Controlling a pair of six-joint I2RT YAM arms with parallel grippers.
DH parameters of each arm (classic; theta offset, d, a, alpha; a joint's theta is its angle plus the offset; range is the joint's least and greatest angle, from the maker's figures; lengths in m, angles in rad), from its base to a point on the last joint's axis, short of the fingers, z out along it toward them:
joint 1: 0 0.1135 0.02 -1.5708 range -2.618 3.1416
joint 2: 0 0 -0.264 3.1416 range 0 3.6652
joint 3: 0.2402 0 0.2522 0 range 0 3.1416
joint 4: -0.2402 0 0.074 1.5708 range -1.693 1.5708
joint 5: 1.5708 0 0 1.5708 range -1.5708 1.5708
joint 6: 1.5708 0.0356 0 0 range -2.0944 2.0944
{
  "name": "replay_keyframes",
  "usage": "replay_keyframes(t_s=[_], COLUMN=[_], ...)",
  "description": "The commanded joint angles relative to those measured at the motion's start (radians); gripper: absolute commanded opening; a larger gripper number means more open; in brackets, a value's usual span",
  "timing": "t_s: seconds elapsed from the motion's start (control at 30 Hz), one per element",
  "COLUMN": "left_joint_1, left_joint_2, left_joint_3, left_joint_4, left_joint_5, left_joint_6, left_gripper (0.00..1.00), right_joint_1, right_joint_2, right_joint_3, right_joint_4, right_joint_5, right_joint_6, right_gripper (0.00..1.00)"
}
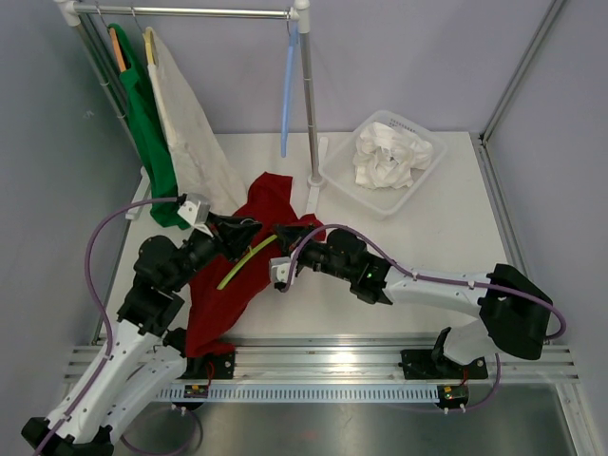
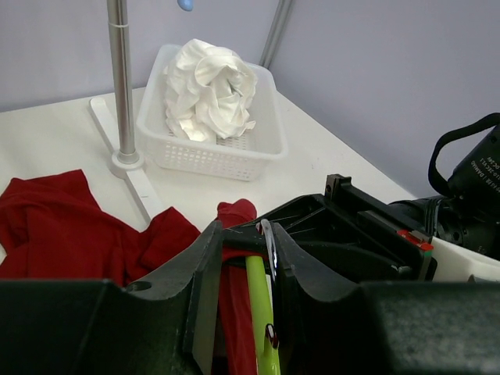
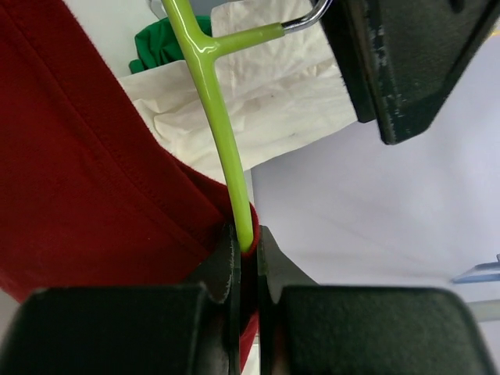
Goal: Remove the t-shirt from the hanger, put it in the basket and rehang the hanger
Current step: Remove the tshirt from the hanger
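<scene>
hanger [image 1: 245, 263] | long axis diagonal, near-left to far-right | t-shirt [image 1: 218, 304] likewise

Much of the hanger [image 1: 245, 258] is in view outside the red t-shirt [image 1: 224, 302]; its hook tip is lost behind the left claw [image 2: 246, 234].

Red t-shirt [image 1: 218, 304] on a lime-green hanger [image 1: 245, 258]; up on the silver rail [image 1: 209, 11], a green garment [image 1: 144, 114], cream cloth [image 1: 180, 114], pale-blue hanger [image 1: 288, 95].

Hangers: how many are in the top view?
4. An orange hanger and a pale yellow hanger hang clothed on the rail, a blue hanger hangs empty there, and a lime-green hanger lies partly in the red t-shirt. Cloth may hide more.
</scene>
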Motion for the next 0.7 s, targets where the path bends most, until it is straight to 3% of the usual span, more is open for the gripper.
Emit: replay_keyframes(t_s=[0.0, 0.07, 0.27, 0.53, 0.67], left_joint_1=[0.002, 0.002, 0.002, 0.002, 0.002], left_joint_2=[-0.029, -0.039, -0.085, -0.126, -0.147], left_joint_3=[0.018, 0.012, -0.005, -0.026, -0.042], left_joint_4=[0.025, 0.002, -0.003, -0.008, -0.003], left_joint_5=[-0.027, -0.025, -0.013, -0.004, -0.027], left_joint_6=[0.017, 0.017, 0.009, 0.006, 0.007], left_gripper=[0.32, 0.32, 0.34, 0.50, 0.52], right_joint_1=[0.014, 0.015, 0.015, 0.015, 0.014], right_joint_2=[-0.026, -0.031, -0.003, 0.029, 0.026], right_joint_3=[0.071, 0.103, 0.120, 0.195, 0.209], right_joint_4=[0.035, -0.063, -0.018, -0.073, -0.080], right_joint_5=[-0.062, -0.057, 0.003, 0.070, 0.075], right_joint_6=[-0.105, -0.114, -0.197, -0.238, -0.248], right_gripper=[0.00, 0.00, 0.00, 0.00, 0.00])
